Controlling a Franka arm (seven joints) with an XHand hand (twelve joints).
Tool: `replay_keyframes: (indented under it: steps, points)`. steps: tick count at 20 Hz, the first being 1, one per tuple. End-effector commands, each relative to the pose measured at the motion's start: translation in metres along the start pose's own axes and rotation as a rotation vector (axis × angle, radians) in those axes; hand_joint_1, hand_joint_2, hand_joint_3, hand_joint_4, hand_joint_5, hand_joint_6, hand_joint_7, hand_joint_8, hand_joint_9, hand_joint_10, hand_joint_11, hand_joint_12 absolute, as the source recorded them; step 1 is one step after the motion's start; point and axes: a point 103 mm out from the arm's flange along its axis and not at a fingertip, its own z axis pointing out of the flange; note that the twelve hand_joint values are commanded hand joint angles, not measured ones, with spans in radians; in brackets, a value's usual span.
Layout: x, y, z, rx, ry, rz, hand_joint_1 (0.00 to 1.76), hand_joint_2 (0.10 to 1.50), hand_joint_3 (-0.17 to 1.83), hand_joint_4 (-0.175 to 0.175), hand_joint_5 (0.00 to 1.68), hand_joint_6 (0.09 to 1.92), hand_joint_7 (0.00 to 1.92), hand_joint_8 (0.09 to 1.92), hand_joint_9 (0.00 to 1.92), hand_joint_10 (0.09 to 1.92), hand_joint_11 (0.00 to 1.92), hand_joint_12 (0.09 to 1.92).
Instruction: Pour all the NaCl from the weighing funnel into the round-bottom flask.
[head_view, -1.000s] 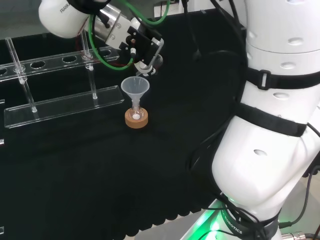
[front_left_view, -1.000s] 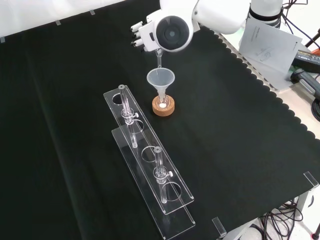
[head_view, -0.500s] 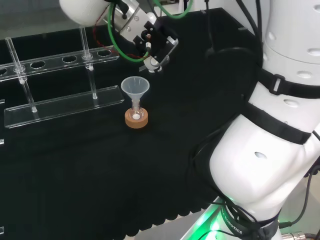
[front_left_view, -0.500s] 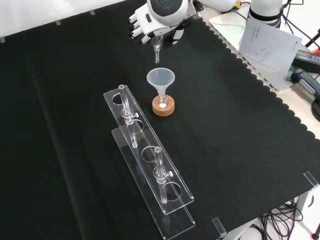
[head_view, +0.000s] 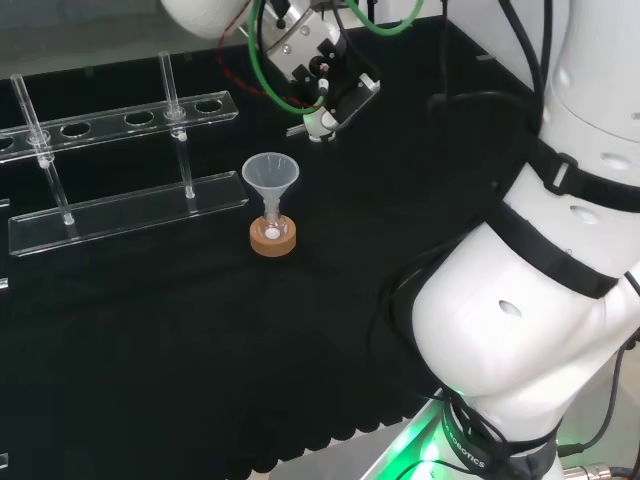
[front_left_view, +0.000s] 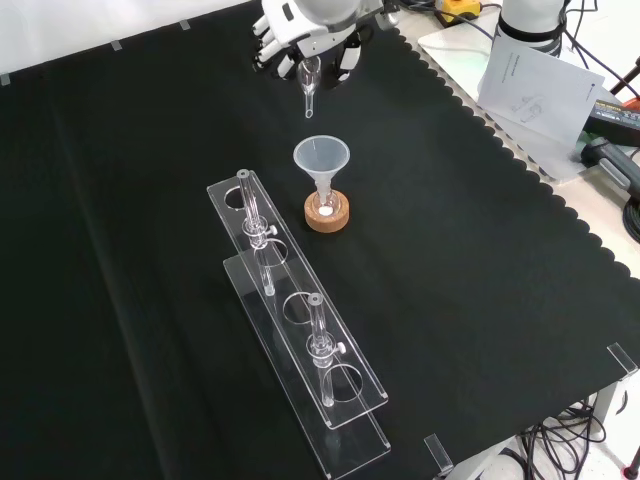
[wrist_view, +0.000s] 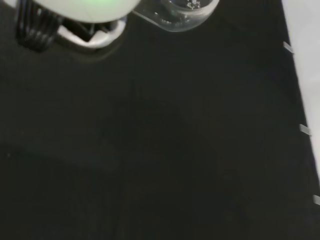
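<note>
While gripped in the curled fingers of the hand (front_left_view: 305, 25), the weighing funnel (front_left_view: 309, 88) lies nearly level beyond the plastic funnel (front_left_view: 321, 158) seated in the flask on its cork ring (front_left_view: 327, 214); the wrist view shows its clear bowl (wrist_view: 181, 12).

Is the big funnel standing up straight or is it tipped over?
Upright. In the front view the funnel has its wide mouth on top and its stem pointing straight down into the flask on the cork ring.
</note>
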Motion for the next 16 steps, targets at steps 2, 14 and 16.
replay_keyframes:
  steps: [2,14,16]
  points:
    - [-0.008,0.006,0.015,-0.056,0.138,-0.024,1.10,0.74,0.55,0.175,1.20,0.76,0.47,0.67,0.75,0.46,0.56,1.19]
    - [-0.012,0.019,0.028,-0.116,0.242,-0.064,1.10,0.74,0.55,0.175,1.19,0.77,0.47,0.67,0.76,0.46,0.57,1.19]
    - [-0.014,0.021,0.031,-0.130,0.257,-0.081,1.10,0.74,0.55,0.175,1.19,0.77,0.47,0.67,0.76,0.47,0.57,1.19]
